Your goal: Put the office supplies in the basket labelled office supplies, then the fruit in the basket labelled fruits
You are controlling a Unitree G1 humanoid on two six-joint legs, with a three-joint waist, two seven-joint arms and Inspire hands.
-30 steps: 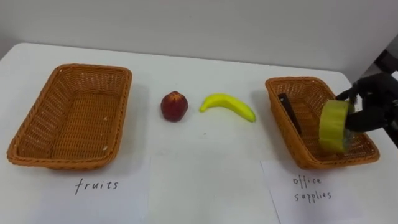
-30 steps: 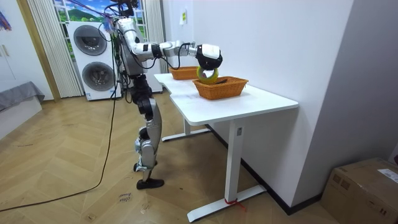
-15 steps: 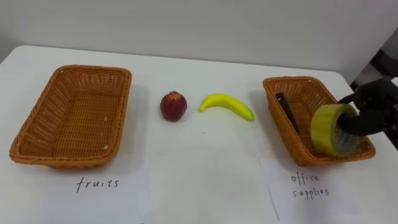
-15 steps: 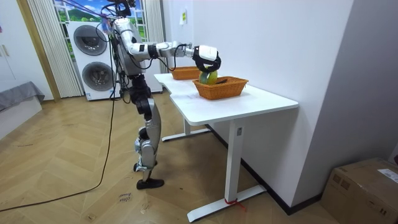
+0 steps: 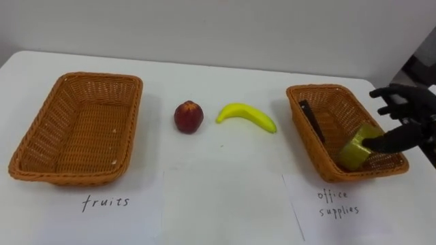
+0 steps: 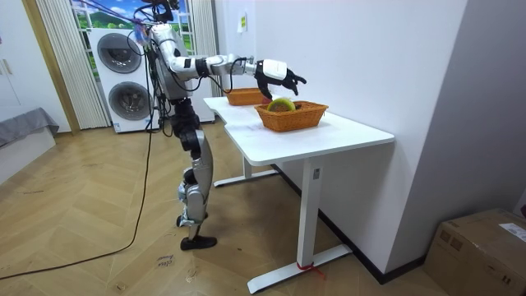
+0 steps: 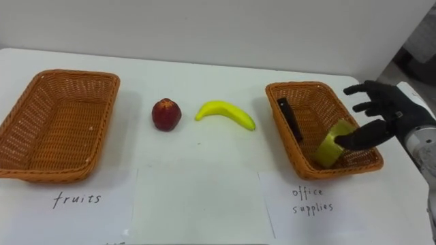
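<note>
A yellow-green tape roll (image 5: 354,151) lies tilted in the near right corner of the right wicker basket (image 5: 293,112), next to a black flat object (image 5: 312,121). My right hand (image 5: 407,112) hovers over that basket's right rim, open with fingers spread, its thumb reaching down beside the roll. In the room view the same hand (image 6: 279,72) is above the roll (image 6: 282,104). A red peach-like fruit (image 5: 189,116) and a yellow banana (image 5: 246,116) rest on the white table between the baskets. The left wicker basket (image 5: 41,133) holds nothing.
Two paper sheets with handwriting lie at the table's near edge, one before each basket (image 5: 105,202) (image 5: 337,204). The robot stands at the table's long side, facing a wall; stacked washing machines (image 6: 123,74) are behind it.
My right hand lowered the tape roll into the right basket, then spread its fingers and let it go; the roll now rests inside the basket.
</note>
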